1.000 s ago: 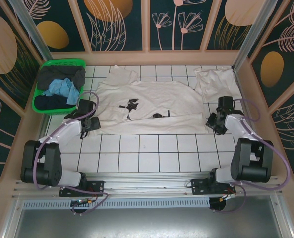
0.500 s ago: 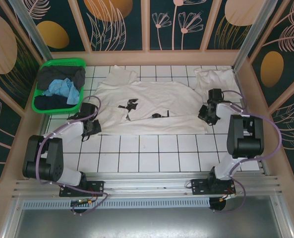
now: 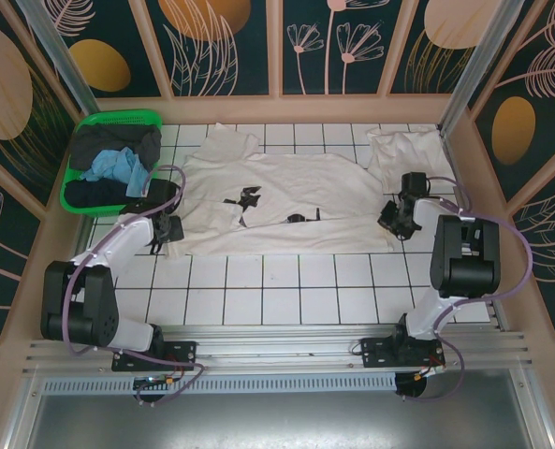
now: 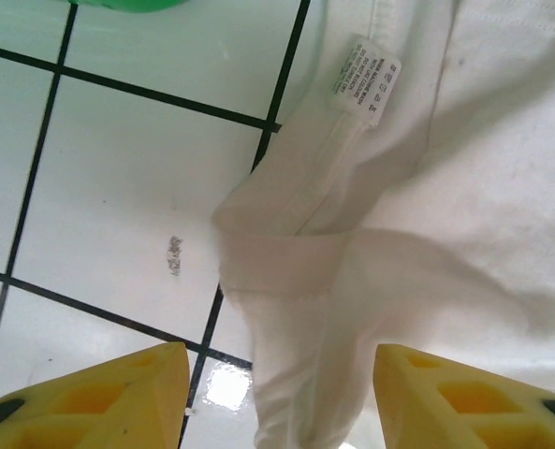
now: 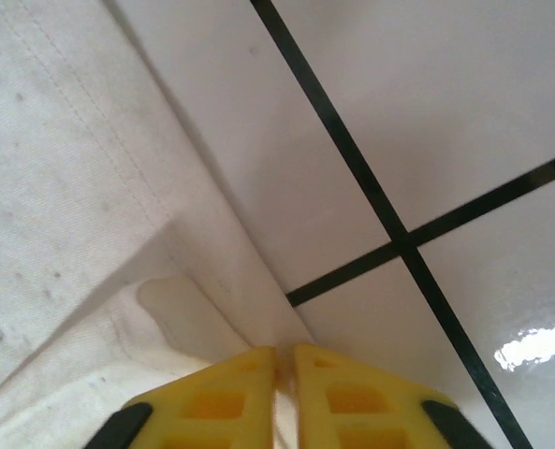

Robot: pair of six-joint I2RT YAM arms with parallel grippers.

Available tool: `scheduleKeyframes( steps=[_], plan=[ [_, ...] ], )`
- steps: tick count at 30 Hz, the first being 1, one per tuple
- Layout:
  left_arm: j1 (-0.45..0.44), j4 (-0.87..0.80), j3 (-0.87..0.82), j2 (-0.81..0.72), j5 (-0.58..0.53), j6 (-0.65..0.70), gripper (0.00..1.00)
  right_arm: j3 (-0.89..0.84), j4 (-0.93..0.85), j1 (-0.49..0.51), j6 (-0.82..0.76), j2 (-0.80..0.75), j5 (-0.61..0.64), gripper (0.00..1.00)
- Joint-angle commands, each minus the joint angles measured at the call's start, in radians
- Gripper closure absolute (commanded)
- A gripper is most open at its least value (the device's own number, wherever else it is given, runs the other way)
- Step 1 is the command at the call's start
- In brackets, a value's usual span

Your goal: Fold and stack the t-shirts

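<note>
Pinching is shallow: t-shirt (image 5: pixel 62 168) edge is held by closed right gripper (image 5: pixel 284 360); left gripper (image 4: pixel 275 393) is spread, empty, astride hem. Slip risked under pull.

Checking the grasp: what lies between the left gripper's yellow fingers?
A bunched fold of the plain white cotton t-shirt, in the left wrist view.

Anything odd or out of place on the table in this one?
Yes. The spread t-shirt carries irregular black marks near its middle; whether they are print or damage I cannot tell. Its left corner lies bunched and twisted, with the care label facing up.
</note>
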Motion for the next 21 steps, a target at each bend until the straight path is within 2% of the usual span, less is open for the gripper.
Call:
scheduleKeyframes(
  steps=[1,3,5,7,11,18,21],
  plan=[
    [0.000,-0.007,0.079,0.008,0.078,0.035,0.44,-0.001,-0.048,-0.002,-0.015,-0.100,0.016,0.79],
    [-0.035,0.042,0.133,0.047,0.159,0.055,0.44,0.007,-0.038,0.000,-0.029,-0.109,0.018,0.76],
    [-0.081,0.063,0.194,0.128,0.160,0.075,0.42,0.023,-0.040,0.000,-0.033,-0.098,0.031,0.73],
    [-0.084,0.072,0.270,0.241,0.182,0.087,0.42,0.037,-0.029,0.000,-0.040,-0.084,0.028,0.73],
    [-0.077,0.074,0.393,0.436,0.116,0.103,0.42,0.066,-0.001,0.009,-0.044,-0.053,-0.003,0.66],
    [-0.037,0.060,0.553,0.629,0.152,0.113,0.51,0.105,-0.004,0.059,-0.054,0.006,0.037,0.65],
    [-0.036,0.046,0.587,0.667,0.170,0.124,0.63,0.112,-0.030,0.074,-0.052,0.030,0.099,0.65]
  ],
)
